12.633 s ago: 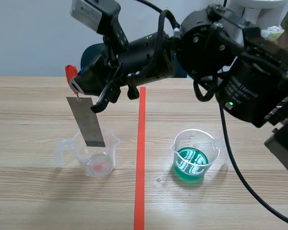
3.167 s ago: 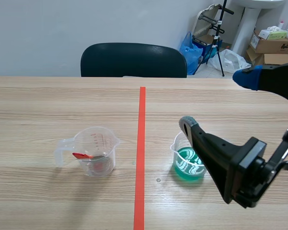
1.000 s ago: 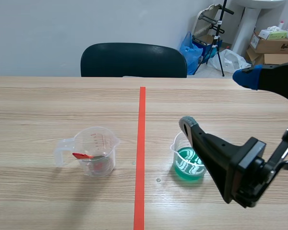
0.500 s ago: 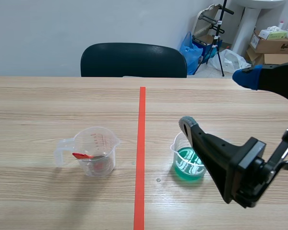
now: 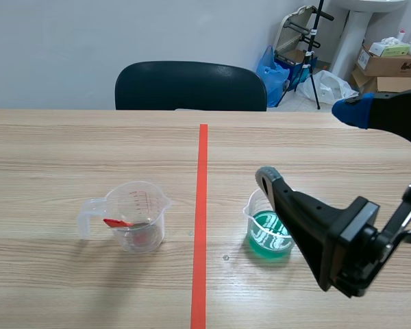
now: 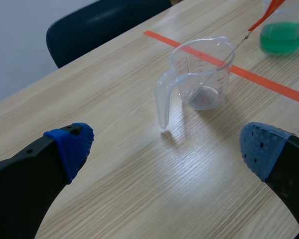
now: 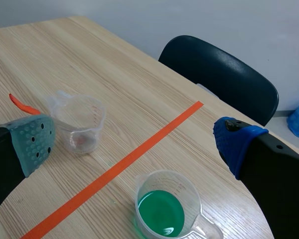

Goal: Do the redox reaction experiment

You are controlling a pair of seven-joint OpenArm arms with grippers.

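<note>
A clear measuring cup [image 5: 133, 216] stands left of the tape line. A thin metal strip with a red clip [image 5: 116, 222] leans inside it; in the left wrist view the metal strip [image 6: 224, 59] shows edge-on, its red clip [image 6: 266, 11] high above the clear cup [image 6: 202, 74]. A second cup holding green liquid [image 5: 269, 232] stands right of the line. My right gripper [image 5: 308, 144] hangs open above and just right of it. My left gripper [image 6: 164, 149] is open, well short of the clear cup. In the right wrist view my right gripper [image 7: 134, 144] frames both the clear cup [image 7: 79, 122] and the green cup [image 7: 164, 206].
An orange-red tape line [image 5: 201, 226] splits the wooden table [image 5: 55, 157]. A dark chair [image 5: 190, 86] stands behind the far edge. Boxes and bags [image 5: 383, 58] lie on the floor at the back right.
</note>
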